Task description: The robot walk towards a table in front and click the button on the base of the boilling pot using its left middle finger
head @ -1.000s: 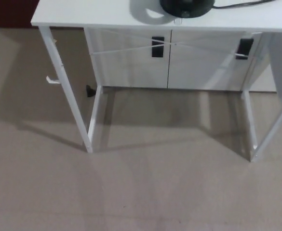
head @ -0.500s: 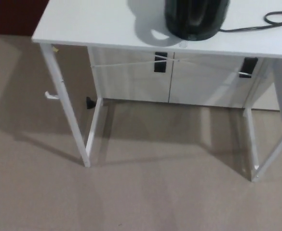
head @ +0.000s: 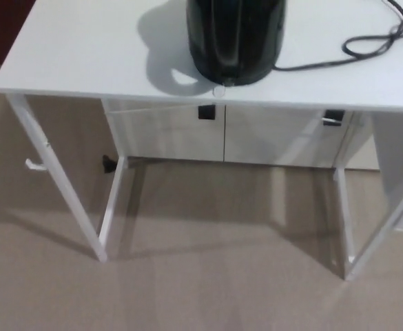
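Note:
A black boiling pot (head: 234, 38) stands on the white table (head: 84, 55), close to its front edge, with its top cut off by the picture's upper border. A small pale round button (head: 220, 91) sticks out from the pot's base toward me, right at the table edge. A black power cord (head: 370, 43) loops away from the pot to the right. Neither of my hands nor any part of my arms shows in the head view.
White table legs (head: 56, 183) slant down to the beige carpet at left and right (head: 366, 234). Behind the table stands a white cabinet (head: 222, 134) with two black handles. A dark red strip (head: 5, 31) shows at top left.
The whole picture has shifted: the table and pot now sit lower and larger in view, and more of the tabletop and cord shows. The camera has come closer.

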`<state>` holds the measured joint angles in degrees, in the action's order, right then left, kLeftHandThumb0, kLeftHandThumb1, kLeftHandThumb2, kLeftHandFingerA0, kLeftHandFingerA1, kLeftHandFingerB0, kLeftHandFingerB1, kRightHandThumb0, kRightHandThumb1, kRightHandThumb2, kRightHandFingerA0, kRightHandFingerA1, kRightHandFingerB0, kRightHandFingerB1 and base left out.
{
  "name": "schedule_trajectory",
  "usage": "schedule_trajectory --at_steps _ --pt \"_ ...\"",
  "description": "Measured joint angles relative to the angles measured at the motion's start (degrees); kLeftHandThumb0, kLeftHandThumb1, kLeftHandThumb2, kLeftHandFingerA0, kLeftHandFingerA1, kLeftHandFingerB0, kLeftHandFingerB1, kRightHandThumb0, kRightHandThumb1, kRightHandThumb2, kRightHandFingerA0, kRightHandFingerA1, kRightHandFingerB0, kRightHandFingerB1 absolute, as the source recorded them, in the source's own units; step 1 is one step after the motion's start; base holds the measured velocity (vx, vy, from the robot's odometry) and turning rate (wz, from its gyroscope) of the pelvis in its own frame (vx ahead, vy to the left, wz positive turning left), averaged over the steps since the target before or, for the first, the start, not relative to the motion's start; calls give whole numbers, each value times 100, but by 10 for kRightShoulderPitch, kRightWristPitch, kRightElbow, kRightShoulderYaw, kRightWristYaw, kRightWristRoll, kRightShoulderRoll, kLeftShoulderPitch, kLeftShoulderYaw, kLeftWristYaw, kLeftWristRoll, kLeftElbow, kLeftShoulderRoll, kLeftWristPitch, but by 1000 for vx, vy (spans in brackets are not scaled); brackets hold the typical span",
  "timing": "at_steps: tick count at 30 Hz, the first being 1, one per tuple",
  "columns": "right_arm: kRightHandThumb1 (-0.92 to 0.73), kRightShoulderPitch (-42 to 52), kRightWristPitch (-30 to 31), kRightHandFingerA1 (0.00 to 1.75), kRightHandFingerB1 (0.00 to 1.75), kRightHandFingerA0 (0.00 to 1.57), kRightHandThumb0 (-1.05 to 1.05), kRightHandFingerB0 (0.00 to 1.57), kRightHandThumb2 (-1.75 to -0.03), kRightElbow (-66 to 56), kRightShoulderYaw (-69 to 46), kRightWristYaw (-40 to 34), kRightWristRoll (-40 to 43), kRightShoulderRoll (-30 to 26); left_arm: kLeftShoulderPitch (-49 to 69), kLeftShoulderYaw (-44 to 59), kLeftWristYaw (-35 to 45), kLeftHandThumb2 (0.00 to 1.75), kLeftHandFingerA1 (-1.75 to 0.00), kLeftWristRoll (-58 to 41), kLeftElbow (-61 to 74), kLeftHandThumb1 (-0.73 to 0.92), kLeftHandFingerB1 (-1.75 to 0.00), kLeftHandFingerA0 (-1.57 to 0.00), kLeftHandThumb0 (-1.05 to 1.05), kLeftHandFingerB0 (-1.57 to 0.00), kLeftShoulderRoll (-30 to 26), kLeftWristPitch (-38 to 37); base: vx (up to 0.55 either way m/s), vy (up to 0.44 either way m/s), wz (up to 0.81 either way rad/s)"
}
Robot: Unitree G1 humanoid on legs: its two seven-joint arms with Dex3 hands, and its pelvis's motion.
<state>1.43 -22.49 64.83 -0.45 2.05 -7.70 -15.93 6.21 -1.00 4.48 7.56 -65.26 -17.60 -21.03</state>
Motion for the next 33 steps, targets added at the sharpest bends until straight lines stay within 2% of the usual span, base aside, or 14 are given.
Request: schedule_trajectory --at_steps 9,12,13,23,24,26,27,30,31,32,33 --pt "-48 -5 1 59 49 52 -44 31 -78 -5 -1 2 2 9 -6 -2 -9 63 -39 4 3 50 -35 -26 -32 -22 -14 -4 275 71 3" --pt "-48 0 2 61 49 55 -43 32 -78 -7 0 2 1 9 -2 -1 -9 62 -39 4 1 50 -35 -27 -31 -21 -14 -4 225 -118 19" --pt "-47 2 3 62 50 58 -44 33 -78 -8 0 2 1 10 -1 -1 -9 57 -37 4 0 56 -30 -33 -26 -22 -15 -4 190 -197 27" --pt "-48 -8 4 61 49 58 -44 31 -78 -15 3 1 0 7 0 5 -6 57 -37 3 9 56 -30 -32 -25 -22 -14 -7 211 -170 15" --pt "-60 -8 5 53 40 64 -36 37 -58 -14 3 1 -1 7 0 6 -6 57 -37 2 9 56 -30 -33 -25 -22 -14 -7 0 0 0" --pt "-61 -8 6 53 40 65 -36 38 -58 -14 2 1 0 7 -1 5 -6 56 -38 3 9 55 -31 -33 -24 -23 -14 -7 0 0 0" --pt "-48 -8 7 62 50 58 -43 31 -78 -14 1 1 0 7 -3 5 -5 57 -38 3 10 56 -31 -32 -25 -22 -14 -7 52 78 -9" --pt "-48 -8 8 61 49 57 -43 32 -78 -13 0 1 1 8 -7 5 -3 57 -37 3 11 56 -30 -34 -28 -22 -16 -7 -11 126 1" --pt "-61 -8 8 52 40 64 -37 38 -58 -13 0 1 1 8 -8 5 -3 62 -42 3 12 50 -36 -30 -30 -22 -19 -7 -11 142 4" --pt "-61 -9 9 52 40 64 -37 38 -58 -13 0 0 1 9 -10 2 -2 62 -42 4 12 50 -36 -30 -30 -22 -19 -7 -6 86 -13" --pt "-48 -10 9 61 50 57 -44 33 -78 -13 0 0 1 10 -9 2 -1 62 -41 4 12 50 -35 -29 -31 -21 -21 -8 -4 64 -7"
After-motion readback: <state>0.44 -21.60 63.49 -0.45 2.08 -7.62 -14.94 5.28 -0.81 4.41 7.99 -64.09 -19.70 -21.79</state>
